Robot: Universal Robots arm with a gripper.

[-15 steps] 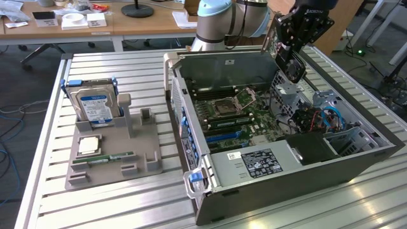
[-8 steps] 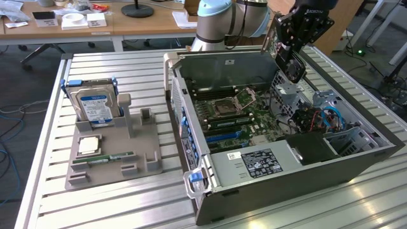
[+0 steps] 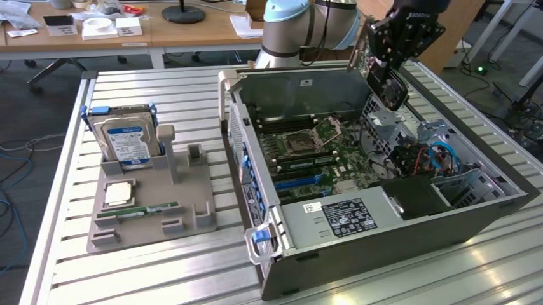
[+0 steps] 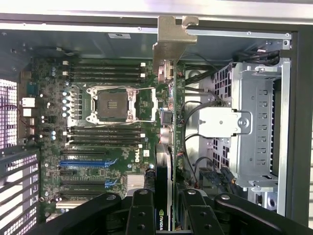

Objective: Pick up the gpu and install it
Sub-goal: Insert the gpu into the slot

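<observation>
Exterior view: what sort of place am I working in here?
Probably a robotics lab or test workshop: a slatted aluminium bench carries an open computer case and a grey parts fixture, and cluttered wooden desks stand behind.

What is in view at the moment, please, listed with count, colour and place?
computer case: one, grey, open, exterior view's right
motherboard: one, green, inside the case
holder: one, grey, exterior view's left
hard drive: one, silver, blue-white label, upright in holder
processor chip: one, silvery, flat on holder
RAM stick: one, green, flat on holder
table: one, silver slats, under everything
gpu: one, black, silver bracket, above the open case
arm: one, pale blue-grey, behind the case
gripper: one, black, shut on the gpu
</observation>
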